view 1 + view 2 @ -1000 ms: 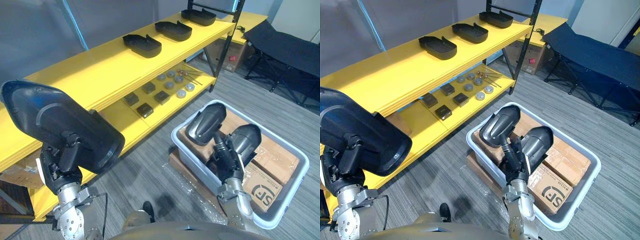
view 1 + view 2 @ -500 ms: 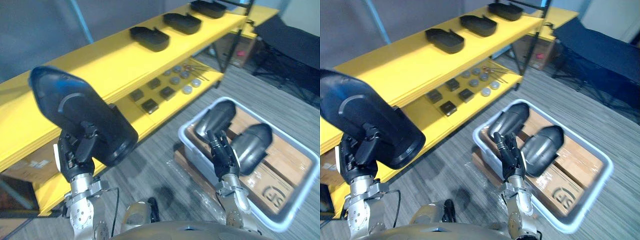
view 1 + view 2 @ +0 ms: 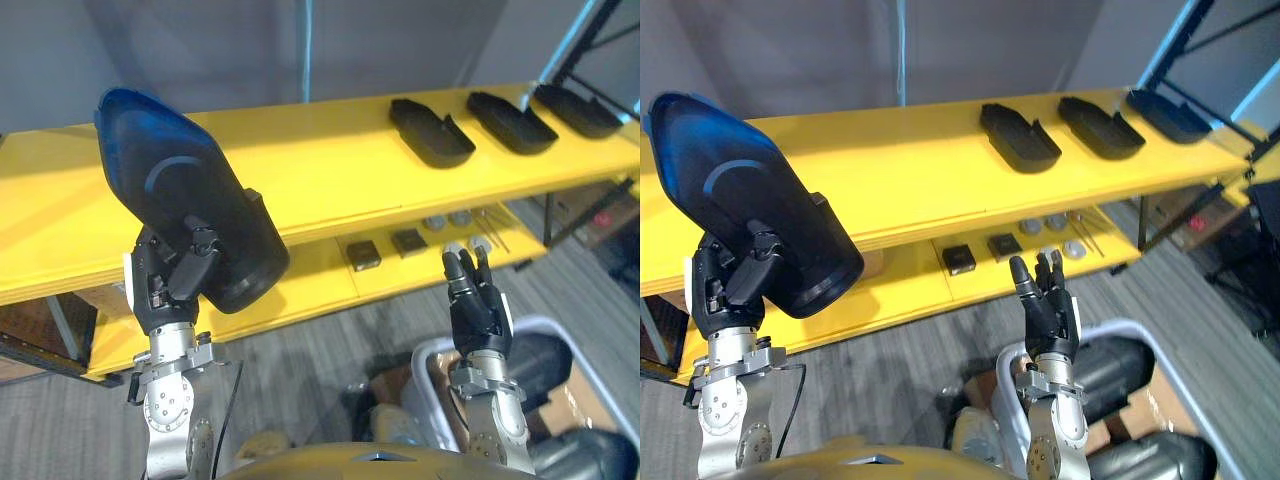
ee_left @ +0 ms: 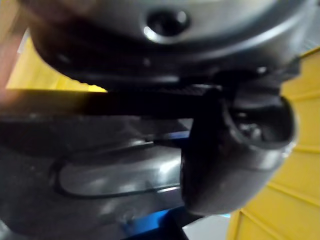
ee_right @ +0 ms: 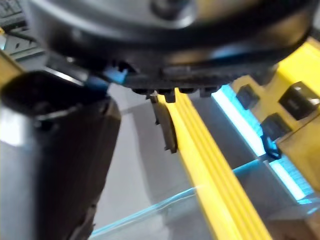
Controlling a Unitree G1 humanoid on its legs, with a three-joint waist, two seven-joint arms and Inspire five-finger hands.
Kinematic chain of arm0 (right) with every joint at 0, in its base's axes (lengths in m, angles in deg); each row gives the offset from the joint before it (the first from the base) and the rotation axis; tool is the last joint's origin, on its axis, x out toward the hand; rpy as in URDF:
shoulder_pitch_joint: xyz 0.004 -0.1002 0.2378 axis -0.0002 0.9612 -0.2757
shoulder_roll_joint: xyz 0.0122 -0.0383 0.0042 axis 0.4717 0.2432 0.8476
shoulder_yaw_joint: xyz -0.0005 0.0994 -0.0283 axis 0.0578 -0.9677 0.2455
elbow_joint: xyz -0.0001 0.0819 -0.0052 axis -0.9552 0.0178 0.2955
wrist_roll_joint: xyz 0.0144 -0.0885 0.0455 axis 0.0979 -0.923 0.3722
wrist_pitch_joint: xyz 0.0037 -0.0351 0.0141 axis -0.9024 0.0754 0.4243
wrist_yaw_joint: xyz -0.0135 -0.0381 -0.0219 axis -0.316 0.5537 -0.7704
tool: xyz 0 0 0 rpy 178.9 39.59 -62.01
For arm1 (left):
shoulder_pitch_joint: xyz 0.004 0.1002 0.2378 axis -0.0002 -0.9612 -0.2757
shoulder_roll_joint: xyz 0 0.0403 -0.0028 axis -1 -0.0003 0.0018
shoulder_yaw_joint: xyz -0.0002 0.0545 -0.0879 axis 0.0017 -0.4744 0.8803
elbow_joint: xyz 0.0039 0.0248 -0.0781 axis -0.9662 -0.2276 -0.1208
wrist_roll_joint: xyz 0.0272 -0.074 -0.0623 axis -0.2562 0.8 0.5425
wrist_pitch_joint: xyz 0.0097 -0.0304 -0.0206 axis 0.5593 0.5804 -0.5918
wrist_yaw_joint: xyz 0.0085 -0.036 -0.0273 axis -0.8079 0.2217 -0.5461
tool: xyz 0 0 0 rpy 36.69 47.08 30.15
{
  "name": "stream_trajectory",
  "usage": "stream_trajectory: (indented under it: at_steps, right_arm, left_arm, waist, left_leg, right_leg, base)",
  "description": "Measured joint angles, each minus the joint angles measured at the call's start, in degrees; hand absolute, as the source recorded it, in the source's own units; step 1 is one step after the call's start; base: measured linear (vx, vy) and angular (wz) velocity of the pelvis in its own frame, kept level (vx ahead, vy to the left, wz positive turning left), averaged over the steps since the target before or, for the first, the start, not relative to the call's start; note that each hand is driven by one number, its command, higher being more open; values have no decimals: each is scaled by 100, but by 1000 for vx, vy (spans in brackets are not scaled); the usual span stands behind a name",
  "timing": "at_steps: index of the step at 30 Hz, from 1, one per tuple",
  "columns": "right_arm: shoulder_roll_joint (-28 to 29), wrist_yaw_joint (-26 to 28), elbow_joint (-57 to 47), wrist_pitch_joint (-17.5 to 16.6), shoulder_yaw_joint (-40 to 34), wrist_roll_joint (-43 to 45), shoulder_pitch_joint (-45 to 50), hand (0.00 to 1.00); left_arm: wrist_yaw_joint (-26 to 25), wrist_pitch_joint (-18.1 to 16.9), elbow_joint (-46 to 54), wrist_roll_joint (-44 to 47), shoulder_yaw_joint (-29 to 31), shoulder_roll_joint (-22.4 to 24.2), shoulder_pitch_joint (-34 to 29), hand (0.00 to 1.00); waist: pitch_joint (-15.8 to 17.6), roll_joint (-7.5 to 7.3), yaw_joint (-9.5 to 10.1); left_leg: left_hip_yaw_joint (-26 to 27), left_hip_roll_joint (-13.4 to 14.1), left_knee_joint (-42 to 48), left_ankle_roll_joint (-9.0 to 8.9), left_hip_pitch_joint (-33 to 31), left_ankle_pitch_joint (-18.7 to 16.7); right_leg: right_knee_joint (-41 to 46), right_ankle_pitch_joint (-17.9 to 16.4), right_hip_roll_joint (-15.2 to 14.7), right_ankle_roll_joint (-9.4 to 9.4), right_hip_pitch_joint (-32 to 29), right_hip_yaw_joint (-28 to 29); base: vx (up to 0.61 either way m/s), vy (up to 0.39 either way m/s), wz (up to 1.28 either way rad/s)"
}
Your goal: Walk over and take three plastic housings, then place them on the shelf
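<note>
left robot hand (image 3: 168,285) raised, gripping housing (image 3: 185,205)

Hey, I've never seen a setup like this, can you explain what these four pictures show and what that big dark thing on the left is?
This is a humanoid robot seen through its own cameras. The two wide pictures come from a stereo camera on its head, looking down; the two close-up ones come from its wrists. Its left hand is curled round a large black plastic housing, raised before a long yellow shelf. Its right hand is open, fingers straight, holding nothing. Three similar black housings lie in a row on the top board. The lower board carries small dark square blocks and round metal discs. At the lower right, a grey plastic bin holds more dark housings.
</note>
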Motion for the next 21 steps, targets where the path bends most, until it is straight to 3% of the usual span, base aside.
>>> stream_trajectory:
  at_steps: [2,7,10,11,13,15,18,19,20,21]
  right_arm:
    - [-98,-23,-133,-14,-55,2,-129,100]
    - [-63,166,-167,-14,-241,97,50,100]
    - [-46,212,-161,-13,-337,251,272,100]
    - [-34,219,-138,-16,-441,247,326,100]
    - [-37,224,-134,-76,-608,246,313,100]
    - [-27,196,-132,-227,-716,247,292,100]
    - [-79,23,-130,-345,-722,249,219,100]
    - [-90,-43,-123,-345,-718,248,170,100]
    - [-43,-90,-106,-345,-702,244,124,100]
    - [14,-143,-107,-353,-626,224,122,100]
  left_arm:
    - [150,1,4,22,-80,148,-45,0]
    - [324,-7,59,23,-252,201,-39,0]
    - [271,-9,55,24,-312,208,-46,0]
    - [243,-21,36,28,-293,197,-58,0]
    - [241,-42,-13,56,-288,188,-54,0]
    - [297,-60,-53,77,-281,186,-53,0]
    - [346,-61,-65,66,-304,188,-54,0]
    - [347,-61,-116,63,-299,175,-46,0]
    - [349,-59,-165,64,-269,144,-44,0]
    - [351,-46,-183,77,-240,121,-44,0]
  waist:
    - [-12,227,55]
    - [-58,352,25]
    - [-43,396,8]
    - [-37,379,16]
    - [-58,402,24]
    - [-69,422,24]
    - [-146,546,-87]
    - [-190,613,-88]
    - [-235,619,-91]
    - [-285,528,-122]
  left_leg:
    - [117,262,6,-53,-5,-30]
    - [463,469,-178,-123,180,95]
    - [873,771,1739,-112,-589,240]
    - [1280,1120,2265,10,-929,121]
    - [1493,1325,1775,72,-1015,72]
    - [1617,1391,711,40,-1025,226]
    - [1597,1398,-442,-103,-890,1048]
    - [1689,1330,-596,-204,-771,1541]
    - [1777,1229,-681,-437,-638,1617]
    - [1880,1055,-751,-388,-571,1576]
  right_leg:
    - [-143,-64,220,-99,94,-111]
    - [-333,-338,336,-172,377,-296]
    - [-660,-406,348,-168,828,-488]
    - [-848,-408,332,-168,1057,-590]
    - [-950,-416,267,-156,1196,-633]
    - [-1043,-430,63,-117,1317,-634]
    - [-1050,-439,-156,203,1363,-535]
    - [-1018,-438,-225,320,1356,-438]
    - [-1016,-387,-334,460,1376,-344]
    - [-1032,-345,-503,527,1366,-266]
  base:
    - [232,-176,0]
    - [102,-80,17]
    - [50,-11,36]
    - [71,5,35]
    - [59,36,17]
    - [114,144,10]
    - [158,254,-7]
    - [219,333,-43]
    - [188,253,-42]
    - [275,332,-33]
